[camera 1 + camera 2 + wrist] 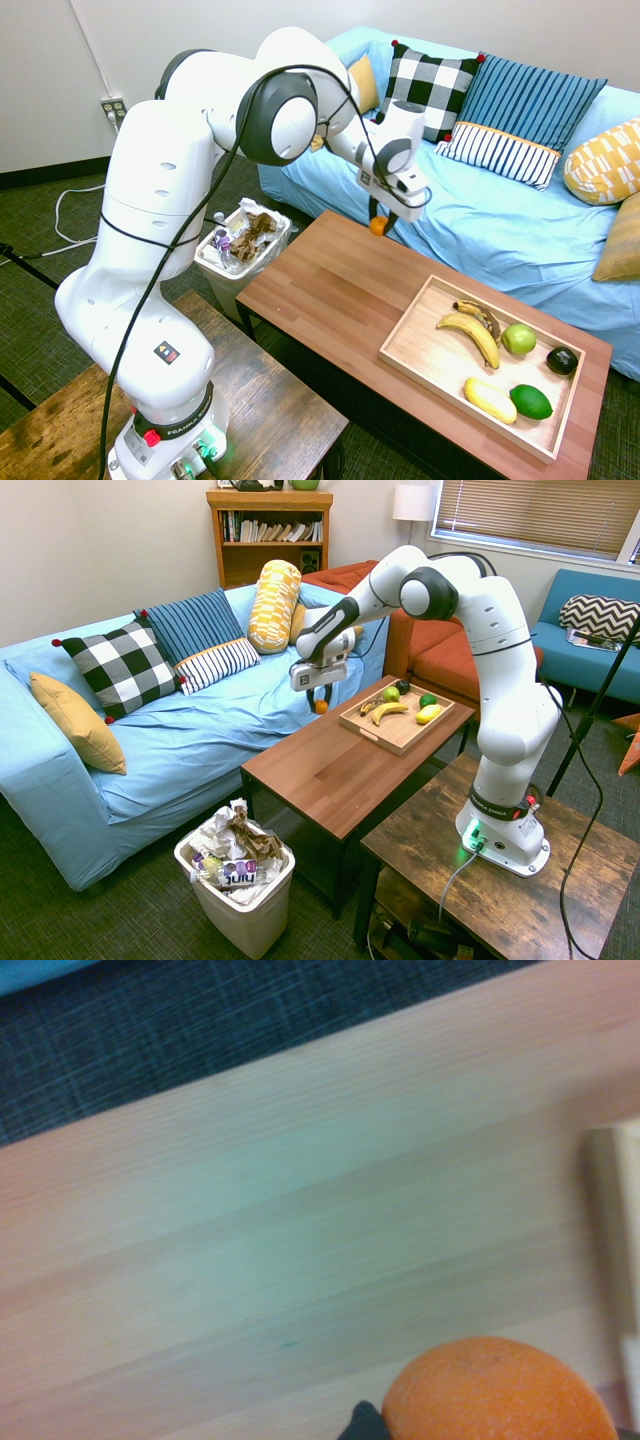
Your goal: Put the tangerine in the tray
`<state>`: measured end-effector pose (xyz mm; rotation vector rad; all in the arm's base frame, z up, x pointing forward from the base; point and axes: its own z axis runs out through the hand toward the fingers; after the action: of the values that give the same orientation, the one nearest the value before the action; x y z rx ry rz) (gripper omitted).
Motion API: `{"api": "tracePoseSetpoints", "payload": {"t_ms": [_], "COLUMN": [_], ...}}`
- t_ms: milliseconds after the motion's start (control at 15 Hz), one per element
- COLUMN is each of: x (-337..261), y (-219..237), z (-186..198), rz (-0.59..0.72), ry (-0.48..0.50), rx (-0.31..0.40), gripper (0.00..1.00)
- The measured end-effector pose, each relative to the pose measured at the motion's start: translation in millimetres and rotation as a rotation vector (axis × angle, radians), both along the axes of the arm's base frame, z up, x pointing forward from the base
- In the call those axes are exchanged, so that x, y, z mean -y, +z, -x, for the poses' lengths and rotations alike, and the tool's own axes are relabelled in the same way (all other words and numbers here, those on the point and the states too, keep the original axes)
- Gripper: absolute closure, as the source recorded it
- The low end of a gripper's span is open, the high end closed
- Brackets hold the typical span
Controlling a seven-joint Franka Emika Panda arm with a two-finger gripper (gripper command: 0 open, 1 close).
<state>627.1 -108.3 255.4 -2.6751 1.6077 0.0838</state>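
Clearly the carry is the step in hand: the tangerine [378,227] is off the table [330,290] and hangs in the air in the gripper [380,222], over the middle of the table's width and short of the tray [420,345]. In the second exterior view the fruit [321,707] shows as a small orange ball just below the gripper [320,700], with the tray [385,733] near but apart from it. The wrist view shows the tangerine [500,1390] close up over bare wood, and a pale strip at one side that looks like the tray's edge [615,1220].

The fingers are narrowed onto the fruit, pinching it between them; the gap is only as wide as the tangerine. They touch nothing else.

The next move, as I judge it, calls for travel along the table until the fruit is over the tray, then a descent onto a bare part of it and a release. The tray already holds bananas [472,332], an apple [518,339], a lime [531,401], a yellow fruit [490,400] and a dark fruit [562,360], so the near end, where the wood is bare, seems the likeliest spot. A round fruit may roll once let go, so a low release looks wise.
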Motion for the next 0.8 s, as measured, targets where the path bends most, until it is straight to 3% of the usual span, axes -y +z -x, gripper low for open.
{"api": "tracePoseSetpoints", "payload": {"t_ms": [200,400,800], "x": [116.4,194.9,216.4], "y": [-0.2,-23.5,-109.8], "z": [35.1,73.8,84.0], "rz": [-0.016,-0.02,-0.028], "ry": [-0.106,-0.197,-0.236], "rx": [-0.006,-0.039,-0.128], "gripper": [1.0,1.0,1.0]}}
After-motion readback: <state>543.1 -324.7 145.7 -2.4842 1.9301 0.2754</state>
